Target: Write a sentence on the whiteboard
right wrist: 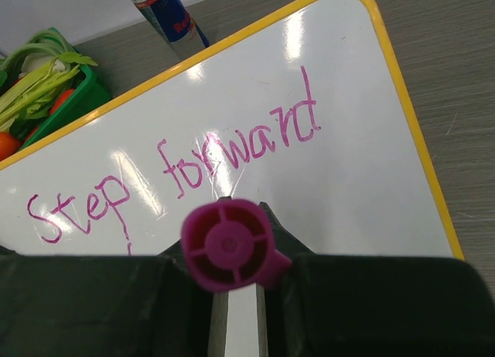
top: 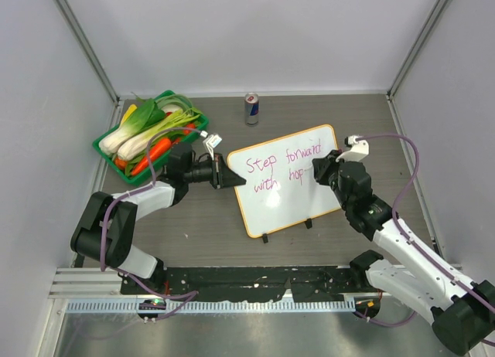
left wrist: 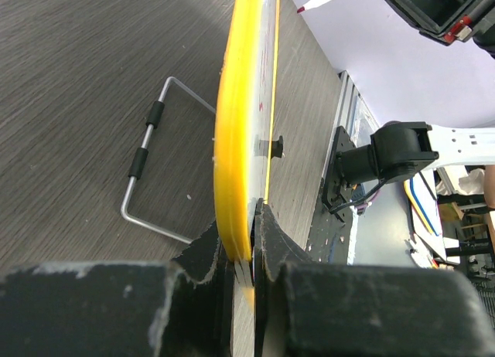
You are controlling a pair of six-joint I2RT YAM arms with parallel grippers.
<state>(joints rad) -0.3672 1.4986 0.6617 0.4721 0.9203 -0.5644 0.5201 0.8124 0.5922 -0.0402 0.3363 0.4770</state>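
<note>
Currently, nearest the arm bases is bare dark wood-grain tabletop (top: 193,233); both arms reach forward over it to the whiteboard (top: 286,202), which sits mid-tabletop, turned at an angle, with two small black clips (top: 264,237) on its near edge.

left gripper (top: 220,172) is closed narrow on the board's left yellow-orange rim; the left wrist view shows the board edge-on with the jaws pinching the rim from both faces; a bent wire stand (left wrist: 155,164) with two black sleeves shows on the board's back side, over the tabletop.

right gripper (top: 319,170) is over the board's right part, clamped on a magenta marker (right wrist: 230,245); the right wrist view looks straight down the marker's round back end, jaws tight on either side; whether the tip touches the board I cannot tell.

the sentence (top: 283,162) is in pink-magenta handwriting, two lines; top line reads "Step forward"; second line reads "with hop", its end right at the right gripper and hard to make out.

Farther back: a green basket (top: 103,143) at far left, just beyond the left gripper, holds leafy greens (top: 143,125) and carrots (top: 155,150); a blue-silver drink can (top: 251,108) stands upright near the back wall, apart from the board's far edge.
</note>
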